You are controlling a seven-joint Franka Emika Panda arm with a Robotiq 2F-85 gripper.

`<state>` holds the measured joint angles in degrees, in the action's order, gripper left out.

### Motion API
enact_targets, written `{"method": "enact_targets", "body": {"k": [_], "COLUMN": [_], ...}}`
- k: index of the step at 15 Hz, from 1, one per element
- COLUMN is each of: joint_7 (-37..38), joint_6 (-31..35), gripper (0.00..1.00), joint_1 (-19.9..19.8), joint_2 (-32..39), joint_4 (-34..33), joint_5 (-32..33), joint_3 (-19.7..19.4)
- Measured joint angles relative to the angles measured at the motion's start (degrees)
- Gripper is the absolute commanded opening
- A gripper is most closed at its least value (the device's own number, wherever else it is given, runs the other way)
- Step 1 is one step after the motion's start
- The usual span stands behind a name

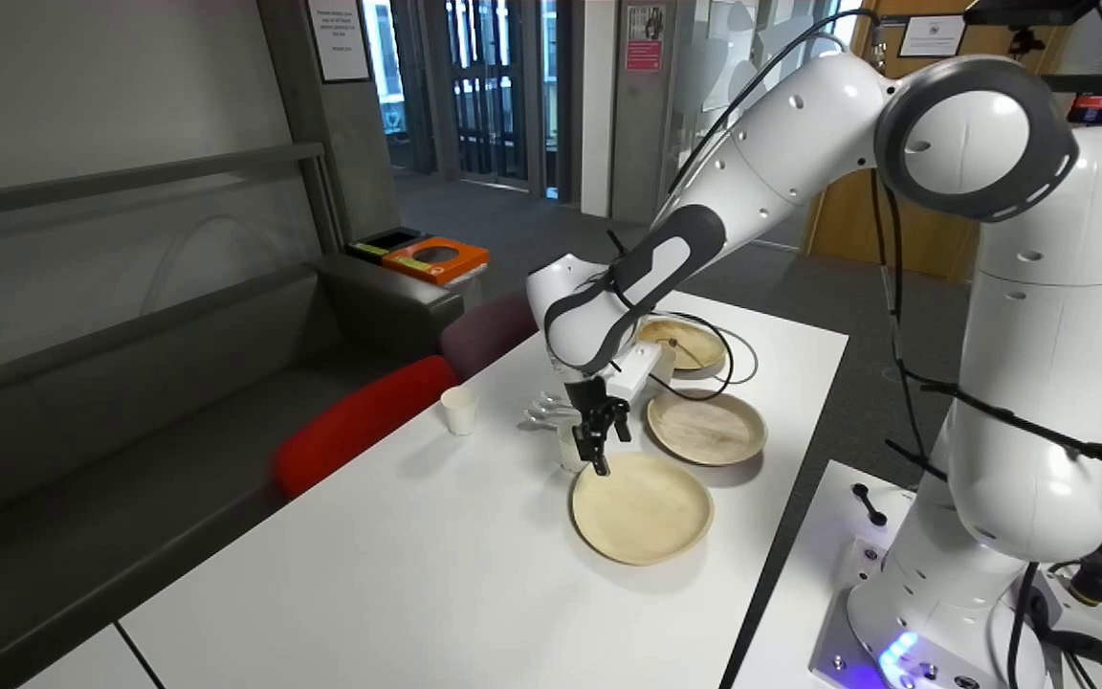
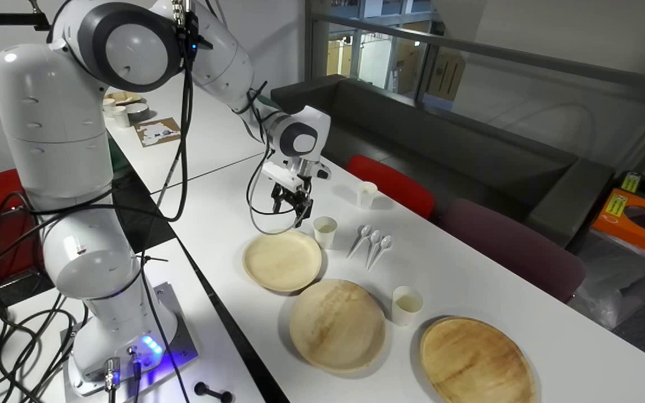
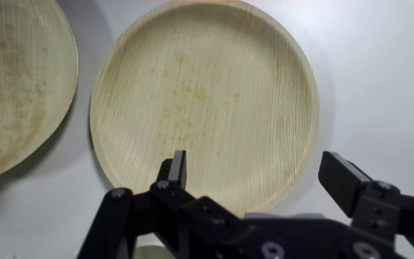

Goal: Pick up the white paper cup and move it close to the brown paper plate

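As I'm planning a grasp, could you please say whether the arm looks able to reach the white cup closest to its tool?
Probably yes: the tool stands open and empty, and the white cup is upright, its top uncovered in an exterior view. The plate close beside it may crowd a low approach.

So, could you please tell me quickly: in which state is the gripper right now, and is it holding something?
Gripper: open, holding nothing; the wrist view shows its jaws wide apart.
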<state>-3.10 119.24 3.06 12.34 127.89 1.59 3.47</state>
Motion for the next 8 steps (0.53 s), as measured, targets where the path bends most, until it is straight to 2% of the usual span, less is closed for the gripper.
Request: {"method": "enact_targets", "body": {"k": [8], "joint_7": [0.6], "joint_6": [0.1], "gripper": [1.0], "joint_1": [0.8], "joint_2": [-0.5], "joint_4": [1.1], "joint_5": [0.6], "joint_3": [0.4]}}
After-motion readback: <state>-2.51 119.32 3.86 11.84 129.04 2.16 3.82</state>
